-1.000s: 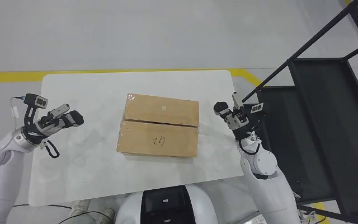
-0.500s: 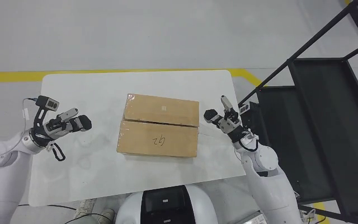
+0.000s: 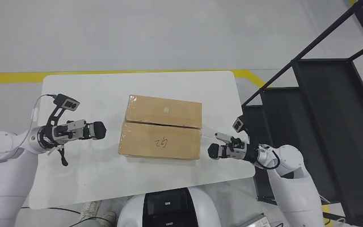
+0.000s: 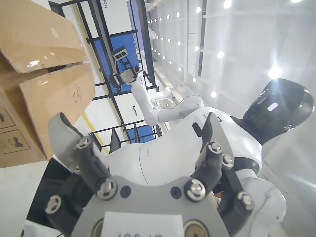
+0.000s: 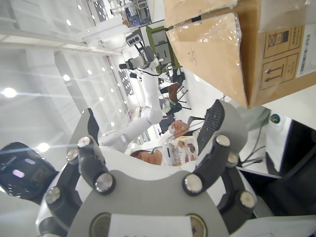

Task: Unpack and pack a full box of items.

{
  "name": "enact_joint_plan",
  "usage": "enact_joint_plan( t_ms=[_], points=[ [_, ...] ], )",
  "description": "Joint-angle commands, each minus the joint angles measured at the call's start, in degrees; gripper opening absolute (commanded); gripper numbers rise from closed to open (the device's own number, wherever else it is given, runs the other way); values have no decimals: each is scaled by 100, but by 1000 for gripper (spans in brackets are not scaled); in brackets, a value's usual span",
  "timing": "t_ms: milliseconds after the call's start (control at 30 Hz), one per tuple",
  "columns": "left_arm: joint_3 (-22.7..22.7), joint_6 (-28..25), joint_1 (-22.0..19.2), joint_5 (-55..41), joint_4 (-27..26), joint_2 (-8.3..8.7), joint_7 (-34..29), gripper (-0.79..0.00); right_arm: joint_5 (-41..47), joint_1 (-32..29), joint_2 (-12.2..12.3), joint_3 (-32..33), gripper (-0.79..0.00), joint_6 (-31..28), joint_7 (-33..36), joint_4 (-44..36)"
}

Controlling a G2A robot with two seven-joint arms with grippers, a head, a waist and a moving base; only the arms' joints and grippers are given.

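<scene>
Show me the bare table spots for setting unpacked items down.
Bare white table lies beyond the brown cardboard box, up to the far edge, and along the near edge in front. It is tighter where the left gripper and right gripper flank the box's sides.

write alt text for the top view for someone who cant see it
A closed cardboard box sits in the middle of a white table. The left gripper and the right gripper point at it from opposite sides, the right one close to a near corner.
</scene>
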Motion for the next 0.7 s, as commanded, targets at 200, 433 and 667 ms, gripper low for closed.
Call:
enact_joint_plan(
  t_ms=[200, 433, 667],
  points=[
    [-3, -1, 2, 21, 3, 1, 1, 0, -80, 51, -1, -133, 0, -454, 1, 190],
    [-3, -1, 2, 21, 3, 1, 1, 0, -80, 51, -1, -133, 0, -454, 1, 190],
    [15, -120, -53, 177, -93, -11, 123, 0, -947, 477, 63, -549, 0, -1174, 554, 612]
  ],
)
